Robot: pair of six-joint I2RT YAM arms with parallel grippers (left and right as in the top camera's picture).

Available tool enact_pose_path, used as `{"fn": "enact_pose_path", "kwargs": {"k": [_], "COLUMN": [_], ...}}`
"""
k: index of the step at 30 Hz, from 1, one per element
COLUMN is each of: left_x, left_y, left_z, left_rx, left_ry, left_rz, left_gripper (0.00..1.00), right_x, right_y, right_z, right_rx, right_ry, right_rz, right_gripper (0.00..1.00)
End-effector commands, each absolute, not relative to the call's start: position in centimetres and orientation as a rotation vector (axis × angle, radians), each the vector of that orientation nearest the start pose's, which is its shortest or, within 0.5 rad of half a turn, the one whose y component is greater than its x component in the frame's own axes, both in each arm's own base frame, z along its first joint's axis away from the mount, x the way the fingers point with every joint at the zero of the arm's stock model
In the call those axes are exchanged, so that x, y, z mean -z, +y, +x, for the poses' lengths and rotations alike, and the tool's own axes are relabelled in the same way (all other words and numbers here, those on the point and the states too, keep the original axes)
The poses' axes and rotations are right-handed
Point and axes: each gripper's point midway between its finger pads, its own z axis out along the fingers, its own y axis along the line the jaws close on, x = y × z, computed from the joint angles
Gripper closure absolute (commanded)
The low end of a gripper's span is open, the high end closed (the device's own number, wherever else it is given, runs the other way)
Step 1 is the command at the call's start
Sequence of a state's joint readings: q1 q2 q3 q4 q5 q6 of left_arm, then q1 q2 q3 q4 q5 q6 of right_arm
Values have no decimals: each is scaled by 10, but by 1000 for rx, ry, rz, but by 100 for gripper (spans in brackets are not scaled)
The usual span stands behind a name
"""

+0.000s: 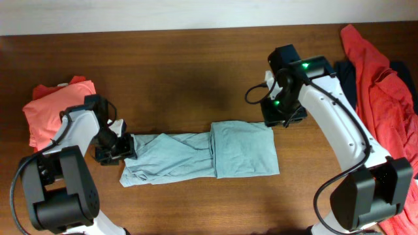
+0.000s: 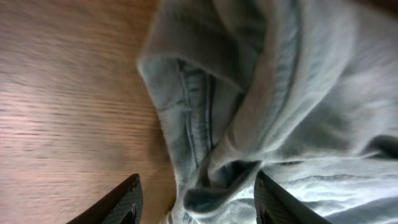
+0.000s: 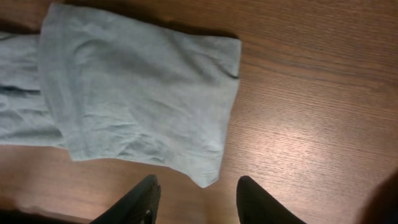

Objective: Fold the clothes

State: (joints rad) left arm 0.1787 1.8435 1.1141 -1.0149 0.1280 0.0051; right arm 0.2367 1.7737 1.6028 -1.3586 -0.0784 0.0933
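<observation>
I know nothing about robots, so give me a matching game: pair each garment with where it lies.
Garments:
1. grey-blue shirt
2. coral tee
3. red tee
4. navy piece

Places:
A. partly under the red tee
B. middle of the table, one end folded over
C. loose heap by the right arm
D. neat pile by the left arm

Pairs: 1-B, 2-D, 3-C, 4-A
</observation>
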Motion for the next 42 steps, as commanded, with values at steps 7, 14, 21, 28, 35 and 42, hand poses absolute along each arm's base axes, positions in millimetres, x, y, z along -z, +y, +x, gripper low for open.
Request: {"fn": "enact_pose_path", "kwargs": {"k": [7,14,21,28,35,42], "left_x": [14,6,-24,-78,-120,-163], "left_y": [4,-3,18,67,101,113], "left_z": [258,263,282,301,307,316], "left_rx": [422,501,435,299,265,186], "left_ry": [3229,3208,3191,3149,3089,3034], "left_rz": [-251,-206,-258,-403,-528,-545], "left_gripper": [56,96,99,99,99,99], "right_x": [-146,-146,-146,-146,-146,-146], "right_y": [80,80,79,76,76,74], "right_z": [326,324,324,324,324,322], "right_rx": [-112,-110,-109,-73,-74,-65], "right_ry": [3099,3106,3107,3106,3108,3116], "right_rz": [-196,-196,-196,-195,-195,-195], "right_gripper": [55,55,55,55,55,55]}}
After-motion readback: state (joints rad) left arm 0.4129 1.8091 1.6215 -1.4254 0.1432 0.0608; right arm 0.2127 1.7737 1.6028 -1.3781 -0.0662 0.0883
